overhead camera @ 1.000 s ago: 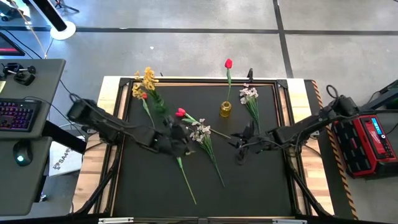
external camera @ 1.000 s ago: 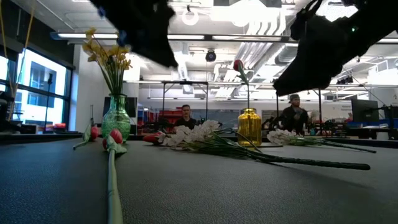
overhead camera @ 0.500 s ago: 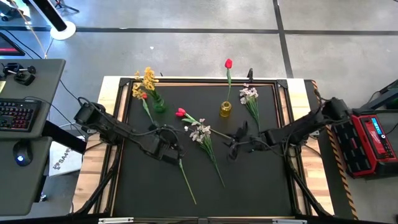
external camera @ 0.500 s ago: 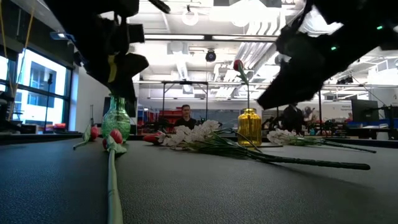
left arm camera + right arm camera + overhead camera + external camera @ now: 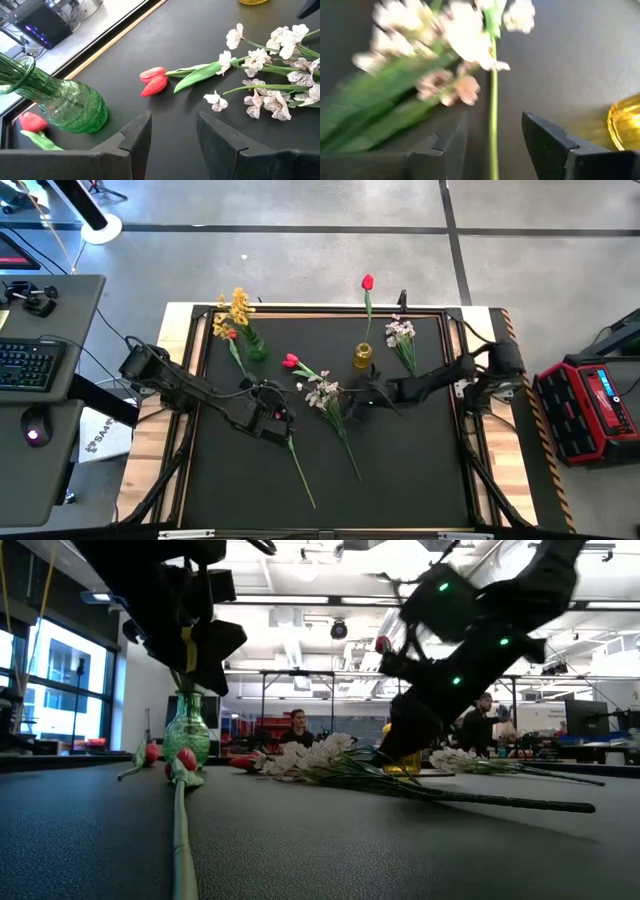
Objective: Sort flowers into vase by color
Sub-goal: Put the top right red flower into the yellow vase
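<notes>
A green vase (image 5: 257, 350) at the far left holds the yellow spray (image 5: 238, 306). The small yellow vase (image 5: 362, 357) holds one red tulip (image 5: 367, 282). Flat on the black mat lie a red tulip (image 5: 152, 82), a white spray (image 5: 322, 392) in the middle, another white spray (image 5: 402, 332) at the far right, and a long-stemmed tulip (image 5: 231, 335) beside the green vase. My left gripper (image 5: 172, 135) hangs open above the mat, near of the green vase. My right gripper (image 5: 492, 145) is open and low at the middle spray, with a thin green stem (image 5: 493, 115) between its fingers, untouched.
The long tulip's stem (image 5: 300, 470) runs from under my left gripper toward the near edge. The mat's near half (image 5: 400, 480) holds only stems. A wooden rim (image 5: 190, 330) frames the table. People (image 5: 297, 725) stand in the room behind.
My right gripper has swung toward the table's left and sunk, coming from right of the yellow vase to the middle white spray. My left gripper sank a little and turned at the wrist early on, then kept still. No flower has moved.
</notes>
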Robot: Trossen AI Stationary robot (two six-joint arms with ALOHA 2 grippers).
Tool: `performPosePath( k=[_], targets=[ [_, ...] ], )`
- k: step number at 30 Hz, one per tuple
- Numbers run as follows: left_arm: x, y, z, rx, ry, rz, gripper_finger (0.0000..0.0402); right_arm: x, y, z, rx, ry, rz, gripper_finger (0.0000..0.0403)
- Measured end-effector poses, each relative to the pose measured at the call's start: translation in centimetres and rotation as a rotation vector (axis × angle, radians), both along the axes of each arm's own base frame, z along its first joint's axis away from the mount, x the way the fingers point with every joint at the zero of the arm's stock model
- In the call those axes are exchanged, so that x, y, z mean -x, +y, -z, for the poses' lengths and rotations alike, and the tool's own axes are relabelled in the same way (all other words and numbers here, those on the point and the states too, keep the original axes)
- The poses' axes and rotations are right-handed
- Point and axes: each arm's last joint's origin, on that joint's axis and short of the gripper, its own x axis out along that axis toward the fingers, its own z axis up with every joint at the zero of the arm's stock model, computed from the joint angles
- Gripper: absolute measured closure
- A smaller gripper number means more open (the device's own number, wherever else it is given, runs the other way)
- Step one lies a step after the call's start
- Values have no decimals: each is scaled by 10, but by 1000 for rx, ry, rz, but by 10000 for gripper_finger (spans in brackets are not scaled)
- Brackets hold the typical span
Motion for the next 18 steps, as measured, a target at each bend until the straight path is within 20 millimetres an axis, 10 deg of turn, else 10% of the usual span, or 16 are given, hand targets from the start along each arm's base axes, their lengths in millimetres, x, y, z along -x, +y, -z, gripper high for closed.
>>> performPosePath(
  k=[10,18],
  targets=[
    [0,0,0,-6,-8,-2,259,-8,-3,-2,-64,200,44,384],
    [8,-1,11,-23,-12,-1,259,25,23,-30,-113,256,219,400]
  ],
)
